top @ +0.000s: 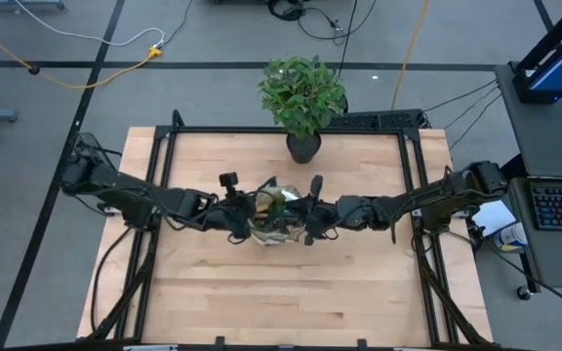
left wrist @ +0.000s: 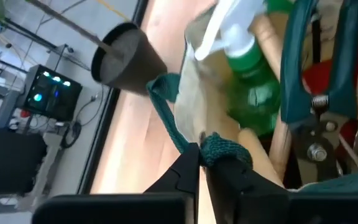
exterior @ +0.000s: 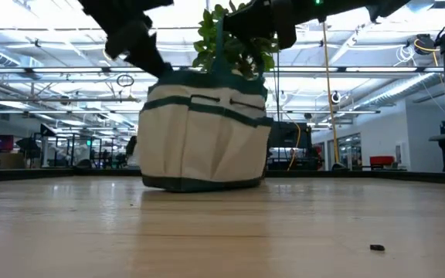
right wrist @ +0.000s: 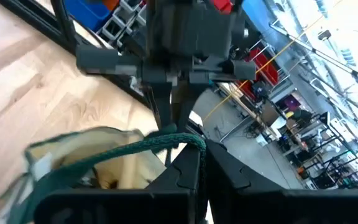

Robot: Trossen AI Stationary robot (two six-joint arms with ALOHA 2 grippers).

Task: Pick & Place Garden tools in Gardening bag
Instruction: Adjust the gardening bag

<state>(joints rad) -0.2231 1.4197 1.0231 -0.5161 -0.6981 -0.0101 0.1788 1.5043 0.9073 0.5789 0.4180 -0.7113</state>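
Note:
The beige gardening bag (top: pixel 273 219) with dark green trim stands on its base at the table's middle (exterior: pixel 203 131). My left gripper (left wrist: pixel 202 155) is at the bag's left rim (top: pixel 238 216), shut on a green strap. My right gripper (right wrist: pixel 202 152) is above the bag's middle, shut on the other green strap. The left wrist view looks into the bag: a green spray bottle (left wrist: pixel 250 68), wooden handles (left wrist: pixel 267 34), pruners (left wrist: pixel 319 124) and something red (left wrist: pixel 321 79) lie inside. My left gripper pinches the bag's green strap (left wrist: pixel 221 148) between its two fingers at the bag's left rim, coming from the table's left. The bag's base rests on the table (exterior: pixel 199 184). My right gripper pinches the other green strap (right wrist: pixel 178 140) between its two fingers above the bag's middle, coming from the table's right. The strap runs from the fingers down to the beige bag (right wrist: pixel 98 152).
A leafy plant (top: pixel 302 93) in a black pot (top: pixel 302 146) stands at the table's far edge, just behind the bag; the pot also shows in the left wrist view (left wrist: pixel 126 59). Bare wood lies in front of the bag (top: pixel 281 292). A small dark speck (exterior: pixel 375 247) lies near the front.

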